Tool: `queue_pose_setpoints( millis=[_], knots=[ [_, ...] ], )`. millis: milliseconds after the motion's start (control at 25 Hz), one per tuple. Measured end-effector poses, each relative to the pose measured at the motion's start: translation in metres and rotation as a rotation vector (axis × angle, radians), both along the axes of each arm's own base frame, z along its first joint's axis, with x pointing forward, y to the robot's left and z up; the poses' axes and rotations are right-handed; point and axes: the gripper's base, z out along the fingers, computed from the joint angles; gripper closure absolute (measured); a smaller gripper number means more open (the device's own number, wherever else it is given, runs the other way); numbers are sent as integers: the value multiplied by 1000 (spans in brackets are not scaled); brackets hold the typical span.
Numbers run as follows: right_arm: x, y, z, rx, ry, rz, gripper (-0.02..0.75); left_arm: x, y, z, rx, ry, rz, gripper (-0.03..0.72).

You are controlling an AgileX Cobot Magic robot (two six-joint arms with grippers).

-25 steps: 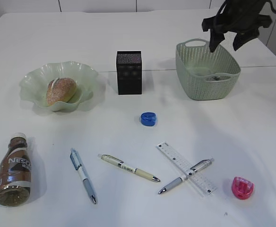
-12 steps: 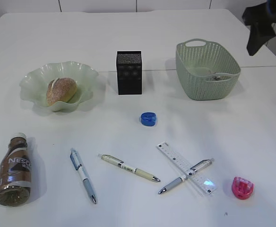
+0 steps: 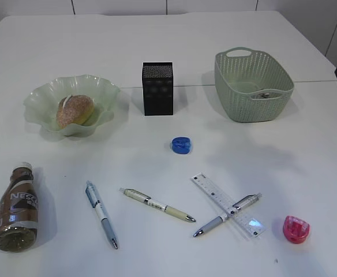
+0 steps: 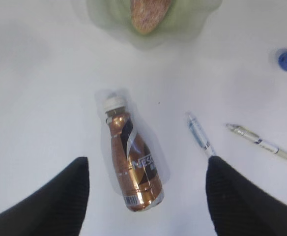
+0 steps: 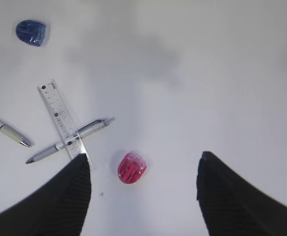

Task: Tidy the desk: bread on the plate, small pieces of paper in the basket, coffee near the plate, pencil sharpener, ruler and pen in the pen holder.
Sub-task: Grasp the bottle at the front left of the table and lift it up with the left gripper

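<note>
Two end effectors face you with their fingers spread wide and nothing between them: the left end effector point(image 4: 146, 196) hangs above the coffee bottle point(image 4: 131, 159), and the right end effector point(image 5: 143, 194) hangs above the pink pencil sharpener point(image 5: 131, 167). Take the black pen holder point(image 3: 157, 88) on the white desk point(image 3: 284, 150) as your landmark. To its left you see the green plate point(image 3: 38, 101) with the bread point(image 3: 74, 110) already lying in it. To its right stands the green basket point(image 3: 253, 84), with a small dark scrap inside near the front wall; what it is you cannot tell. Just in front of the pen holder and slightly right sits the blue pencil sharpener point(image 3: 181, 145). Farther toward the front edge, the clear ruler point(image 3: 228, 205) lies at a slant with a grey pen point(image 3: 227, 214) crossing it. Left of that pair lies a cream pen point(image 3: 157, 204), and further left a blue pen point(image 3: 101, 214). At the front left, well apart from the pen holder and in front of the plate, the coffee bottle lies on its side, cap pointing toward the plate. The pink sharpener rests at the front right, near the ruler's lower end.
</note>
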Motion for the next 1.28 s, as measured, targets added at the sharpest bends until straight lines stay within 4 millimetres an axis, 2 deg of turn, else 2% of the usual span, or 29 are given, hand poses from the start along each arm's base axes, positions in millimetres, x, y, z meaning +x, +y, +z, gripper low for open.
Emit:
queue_pose_setpoints(
  millis=[320, 480, 800, 1280],
  knots=[
    [-7, 5, 4, 67, -6, 9, 209, 23, -4, -90, 26, 296, 78, 163],
    [-7, 8, 4, 95, -6, 32, 209, 34, -10, -120, 40, 387, 92, 157],
    [-8, 10, 4, 106, -7, 48, 209, 50, -14, -159, 68, 484, 131, 150],
    [-8, 11, 4, 114, -7, 54, 209, 59, -13, -194, 111, 569, 142, 146]
  ],
)
